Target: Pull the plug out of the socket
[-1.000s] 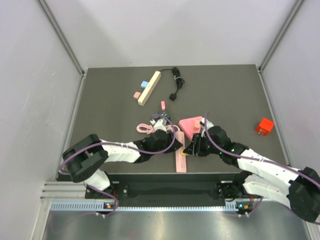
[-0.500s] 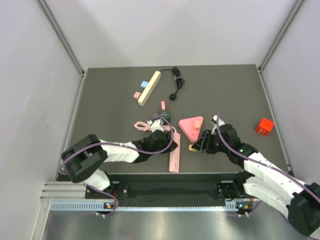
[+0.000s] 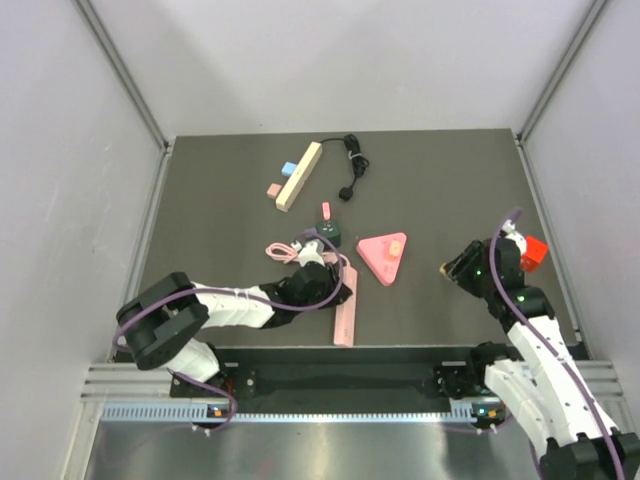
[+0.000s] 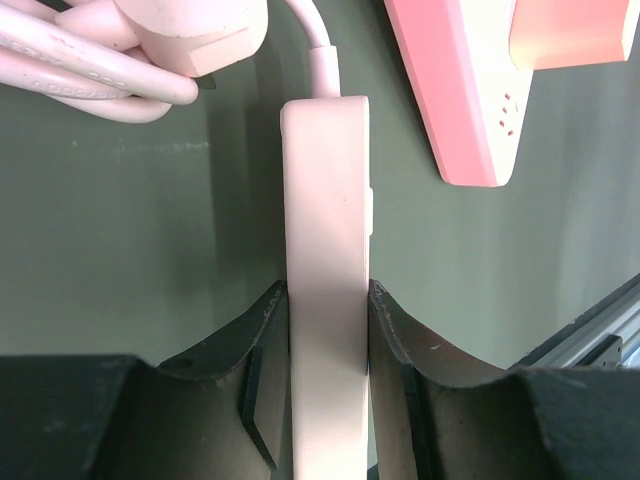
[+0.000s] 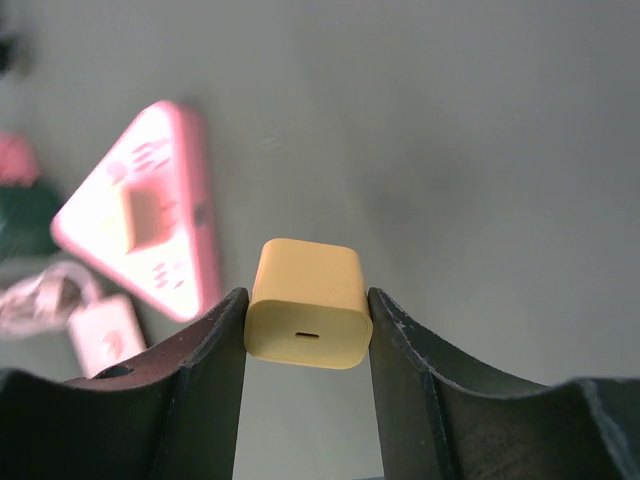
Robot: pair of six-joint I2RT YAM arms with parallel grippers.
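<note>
Dark tabletop (image 3: pixel 200 200) bearing a pink socket strip (image 4: pixel 327 250), which lies flat near the front edge. Left hand (image 4: pixel 327 300) closed on the strip's long sides, both fingers touching it. Right hand (image 5: pixel 308 300) closed on the yellow plug (image 5: pixel 305 318), held well apart from the strip, right of a pink triangular block (image 5: pixel 140 230).
</note>
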